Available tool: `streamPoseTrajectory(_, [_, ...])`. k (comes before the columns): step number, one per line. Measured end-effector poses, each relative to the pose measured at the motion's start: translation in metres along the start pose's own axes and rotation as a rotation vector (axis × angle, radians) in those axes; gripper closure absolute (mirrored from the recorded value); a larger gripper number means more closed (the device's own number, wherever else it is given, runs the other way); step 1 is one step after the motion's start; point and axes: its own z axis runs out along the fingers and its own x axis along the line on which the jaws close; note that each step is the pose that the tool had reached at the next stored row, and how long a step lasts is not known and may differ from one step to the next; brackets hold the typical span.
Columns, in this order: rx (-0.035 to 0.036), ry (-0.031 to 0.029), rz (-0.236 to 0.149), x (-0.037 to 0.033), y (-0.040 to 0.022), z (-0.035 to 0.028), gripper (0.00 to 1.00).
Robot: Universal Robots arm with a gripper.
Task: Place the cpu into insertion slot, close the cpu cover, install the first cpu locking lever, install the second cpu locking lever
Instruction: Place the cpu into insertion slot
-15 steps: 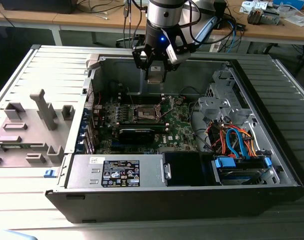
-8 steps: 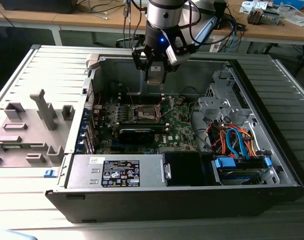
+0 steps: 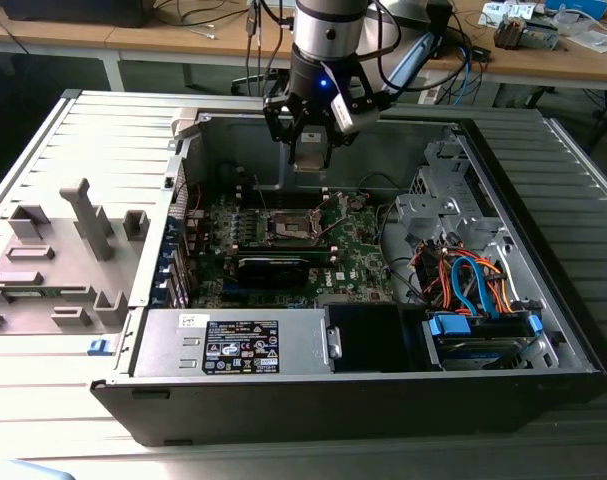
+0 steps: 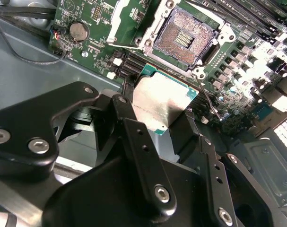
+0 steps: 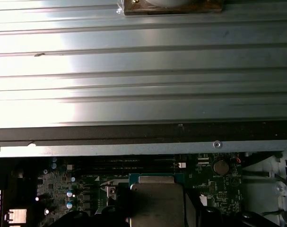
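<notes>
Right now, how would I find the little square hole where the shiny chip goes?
Look inside the open computer case at the green board. Near its middle, just past the cpu held in the gripper, sits the insertion slot. It is the one dark square with a silvery rim and tiny gold dots, unlike the long black strips beside it.

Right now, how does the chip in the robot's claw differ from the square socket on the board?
The cpu has a smooth silver-grey top; the insertion slot is a dark bed of contacts. The cpu is held in the gripper, clear of the green board; the insertion slot sits fixed on it, empty. Both are square.
</notes>
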Motion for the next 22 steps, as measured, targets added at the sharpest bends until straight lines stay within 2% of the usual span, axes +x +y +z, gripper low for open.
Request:
streamPoseTrajectory(9, [-0.0001, 0.0000, 0.000, 0.0001, -0.0008, 0.0011, 0.45])
streamPoseTrajectory(13, [-0.0002, -0.0001, 0.000, 0.0020, -0.0055, 0.0020, 0.45])
streamPoseTrajectory(22, [-0.0001, 0.0000, 0.000, 0.0062, -0.0100, 0.0045, 0.45])
